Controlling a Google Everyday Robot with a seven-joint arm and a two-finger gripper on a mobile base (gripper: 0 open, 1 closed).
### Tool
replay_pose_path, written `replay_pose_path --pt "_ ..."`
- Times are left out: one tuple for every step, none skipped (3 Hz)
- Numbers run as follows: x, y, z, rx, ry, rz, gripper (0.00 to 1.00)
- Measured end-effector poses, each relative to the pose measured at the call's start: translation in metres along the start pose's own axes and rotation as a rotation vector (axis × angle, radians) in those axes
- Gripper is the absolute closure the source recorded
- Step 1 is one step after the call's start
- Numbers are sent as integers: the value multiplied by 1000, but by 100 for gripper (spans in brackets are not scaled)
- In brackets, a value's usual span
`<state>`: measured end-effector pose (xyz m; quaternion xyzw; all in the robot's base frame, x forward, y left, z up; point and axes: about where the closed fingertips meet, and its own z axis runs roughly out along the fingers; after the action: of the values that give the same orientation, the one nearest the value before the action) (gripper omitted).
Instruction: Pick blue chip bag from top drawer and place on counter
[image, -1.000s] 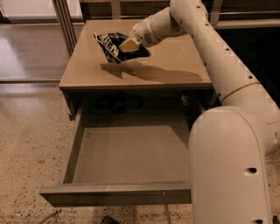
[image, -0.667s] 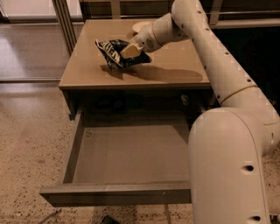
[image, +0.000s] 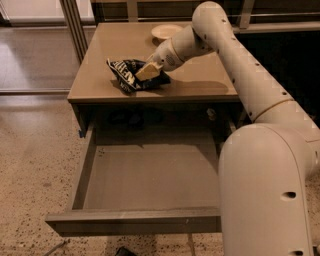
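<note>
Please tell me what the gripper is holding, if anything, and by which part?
The gripper is letting go of the blue chip bag at the end nearest the arm, low over the front of the counter.

Single arm (image: 250, 80) comes in from bottom right and reaches up and left. The big cream base housing (image: 260, 200) fills the lower-right corner. The upper link (image: 260, 85) climbs back to the elbow (image: 210, 15) at top centre. It folds sharply there, and the forearm (image: 192, 40) slopes down-left. Wrist (image: 170, 52) is in line with the forearm, no obvious twist. Gripper (image: 145, 74) sits at the low end of the chain, pointing down-left. One tan finger (image: 149, 71) is plainly visible and the other is hidden behind it. Jaws are opening on the blue chip bag (image: 127, 75), probably releasing its upper edge.
</note>
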<state>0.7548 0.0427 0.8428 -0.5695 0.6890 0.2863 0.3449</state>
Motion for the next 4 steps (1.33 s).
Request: replay_pose_path --pt "0 0 0 0 0 0 54" --pt "0 0 0 0 0 0 31" --pt "0 0 0 0 0 0 8" --pt "0 0 0 0 0 0 0"
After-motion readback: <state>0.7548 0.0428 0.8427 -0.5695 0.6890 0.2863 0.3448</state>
